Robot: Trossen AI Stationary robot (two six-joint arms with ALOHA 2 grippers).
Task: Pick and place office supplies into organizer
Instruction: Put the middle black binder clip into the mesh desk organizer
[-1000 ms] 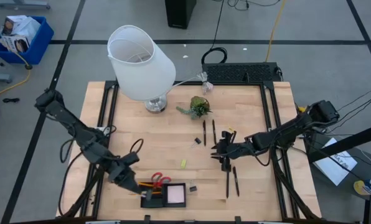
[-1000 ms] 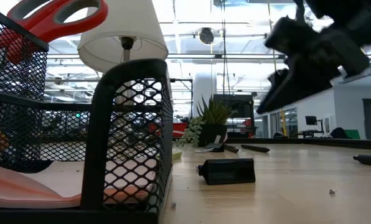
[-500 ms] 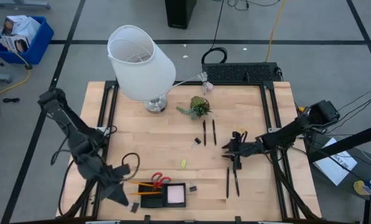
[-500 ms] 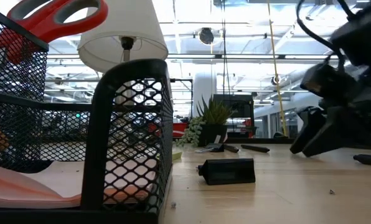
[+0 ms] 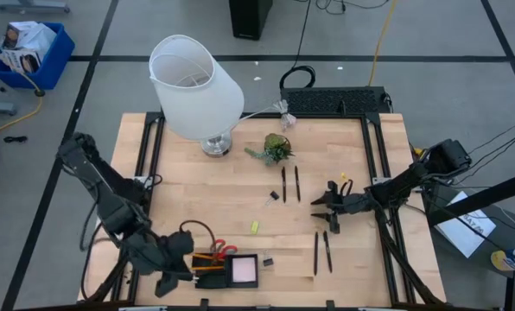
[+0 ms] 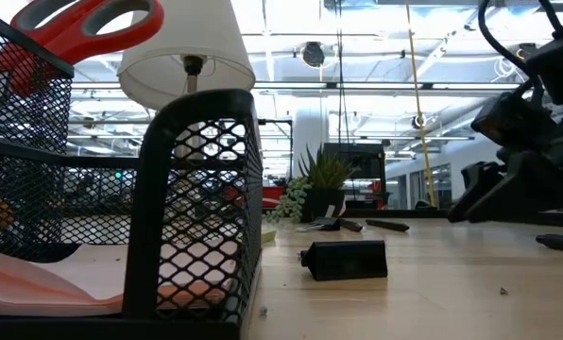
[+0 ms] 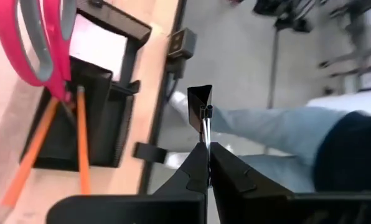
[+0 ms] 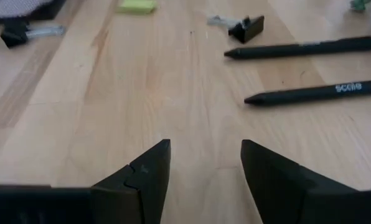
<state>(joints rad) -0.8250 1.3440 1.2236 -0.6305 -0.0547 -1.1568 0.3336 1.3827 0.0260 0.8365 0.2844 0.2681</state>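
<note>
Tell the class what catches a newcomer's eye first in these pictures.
The big white lamp at the table's far left dominates. Near the front edge, red scissors and orange pencils stick out of the black organizer. Black pens lie scattered on the right.

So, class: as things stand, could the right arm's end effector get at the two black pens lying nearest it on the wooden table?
Probably yes. The right end effector hangs open just beside the two black pens, with only bare wooden table between them.
</note>
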